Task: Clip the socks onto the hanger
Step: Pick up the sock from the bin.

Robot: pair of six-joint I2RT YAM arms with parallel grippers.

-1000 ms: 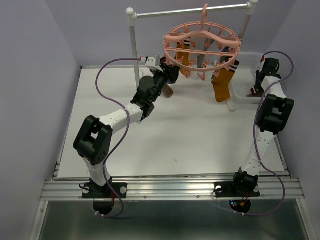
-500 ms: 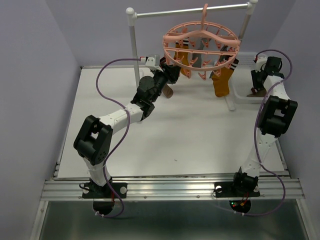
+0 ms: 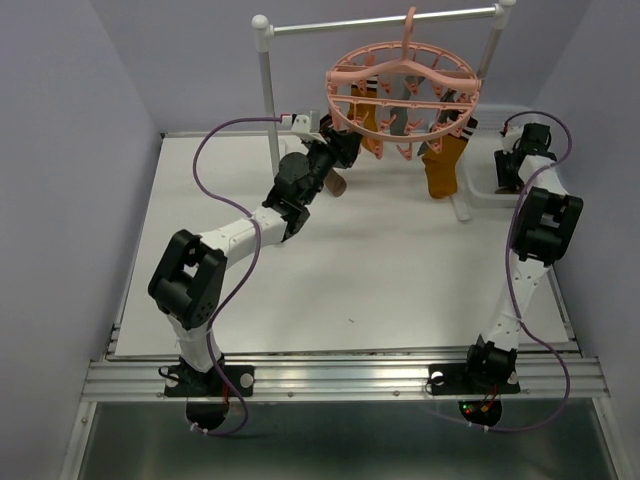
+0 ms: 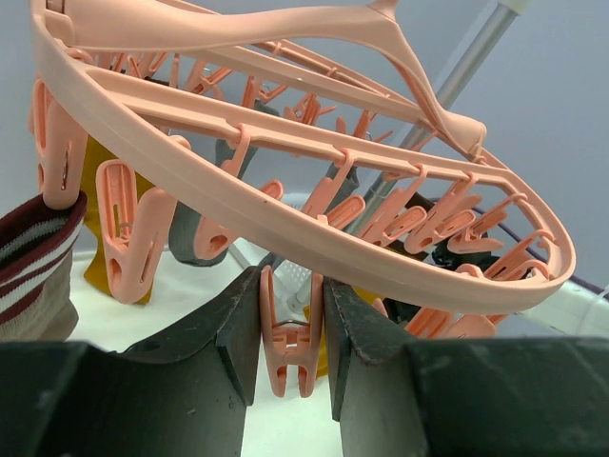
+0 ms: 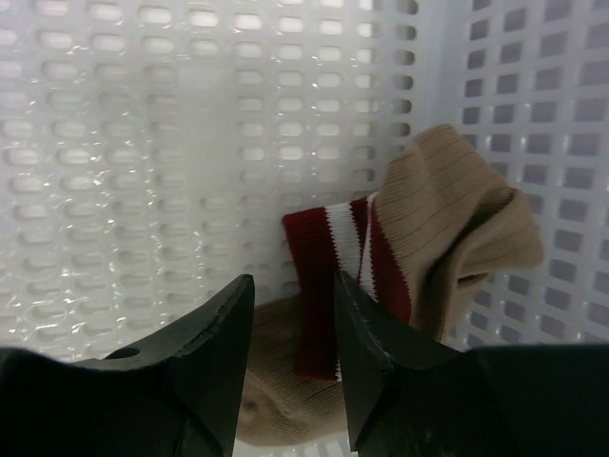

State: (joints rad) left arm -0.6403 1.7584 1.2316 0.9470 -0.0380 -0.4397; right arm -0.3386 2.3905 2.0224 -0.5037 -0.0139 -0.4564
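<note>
At the far middle of the table, the left gripper (image 4: pixel 290 295) is raised under the near-left rim of the hanger (image 4: pixel 314 238), its jaws pressed in on either side of one dangling clip (image 4: pixel 288 357). A brown striped-cuff sock (image 4: pixel 33 262) hangs just left of it. Mustard socks (image 3: pixel 441 172) hang from clips further right. At the far right, the right gripper (image 5: pixel 293 286) sits inside the white mesh basket (image 5: pixel 143 143), jaws partly apart over the striped cuff of a tan sock (image 5: pixel 447 219); I cannot tell whether they touch.
</note>
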